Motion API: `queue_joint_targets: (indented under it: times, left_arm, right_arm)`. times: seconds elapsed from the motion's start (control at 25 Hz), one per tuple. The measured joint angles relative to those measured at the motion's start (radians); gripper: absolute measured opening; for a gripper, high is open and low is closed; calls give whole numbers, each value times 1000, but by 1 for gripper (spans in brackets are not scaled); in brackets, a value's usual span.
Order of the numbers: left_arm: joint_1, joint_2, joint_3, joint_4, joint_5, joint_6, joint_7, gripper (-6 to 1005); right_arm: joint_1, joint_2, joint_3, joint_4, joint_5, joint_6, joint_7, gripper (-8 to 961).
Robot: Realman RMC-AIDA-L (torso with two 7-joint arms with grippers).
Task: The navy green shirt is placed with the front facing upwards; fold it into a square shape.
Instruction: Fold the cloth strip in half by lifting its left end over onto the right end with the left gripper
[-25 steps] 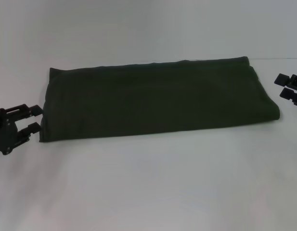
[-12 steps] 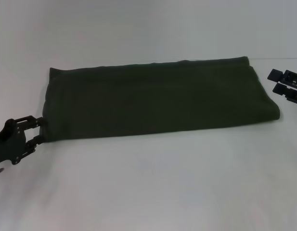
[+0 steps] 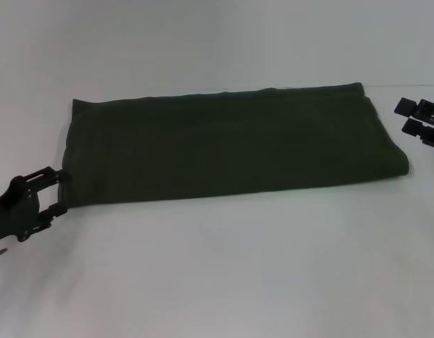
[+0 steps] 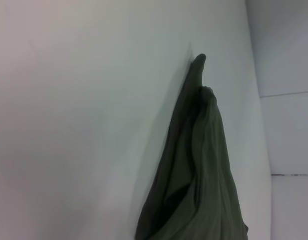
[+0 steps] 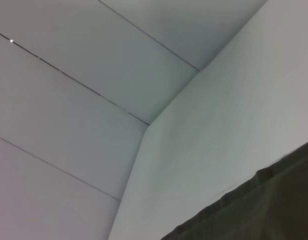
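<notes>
The navy green shirt (image 3: 231,144) lies folded lengthwise; left gripper (image 3: 60,191) fingers wide at its near-left corner, right gripper (image 3: 397,116) fingers spread, apart.

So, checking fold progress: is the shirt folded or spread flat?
Folded. The navy green shirt lies as a long band, no sleeves or lettering showing, layered edges at its left end; not yet square.

This looks like a robot test or lab setup rather than a home. A bare white table (image 3: 217,274) fills nearly the whole head view, plain and unmarked, with no household clutter on it. In the upper left of the right wrist view, a white panelled wall (image 5: 69,100) runs behind the table, divided by thin dark seams. At the right edge of the left wrist view the same pale panels (image 4: 288,125) appear beyond the table's edge.
</notes>
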Motion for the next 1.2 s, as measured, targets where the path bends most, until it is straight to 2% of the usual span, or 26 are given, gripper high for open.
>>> queue_joint_targets:
  times: [0.36,1.2]
  left_arm:
    - [3,-3,-5,-22,-6,-68,-54,725]
    - [-24,-4,0,-62,-5,-146,-74,703]
  right_arm:
    - [0,2,0,0,0,0,5,736]
    - [-9,0,25,26,-1,0,2,737]
